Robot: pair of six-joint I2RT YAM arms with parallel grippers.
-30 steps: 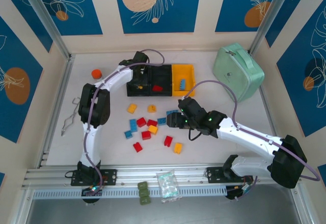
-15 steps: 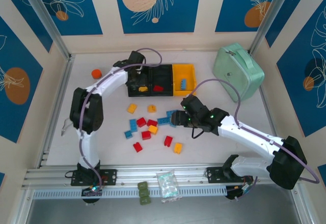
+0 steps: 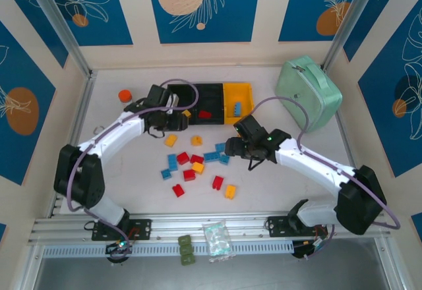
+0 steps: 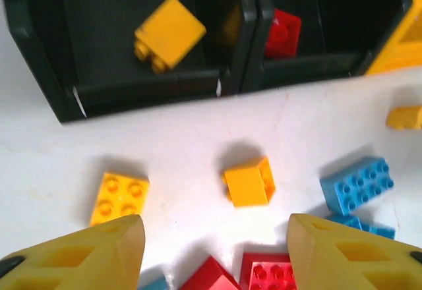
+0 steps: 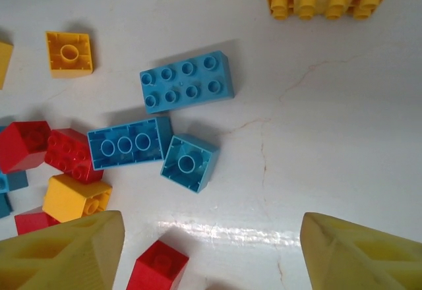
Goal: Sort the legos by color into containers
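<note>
**Left arm has let go a yellow piece and drawn back; right arm has come over the blue ones.**

The fingers of the left gripper [image 4: 214, 237] stand apart with nothing between them. The yellow lego [image 4: 170, 33] they carried a second ago now lies in the left black bin [image 4: 145, 95], next to a red lego [image 4: 283, 33] in the middle bin [image 4: 310, 62]. The right gripper [image 5: 208, 237] is also spread and empty, wider than before, above three blue legos [image 5: 186, 82] on the table [image 5: 343, 125]. So three pieces are sorted, many remain loose, and blue is probably next, for the yellow-orange bin [image 3: 245, 89].
</note>
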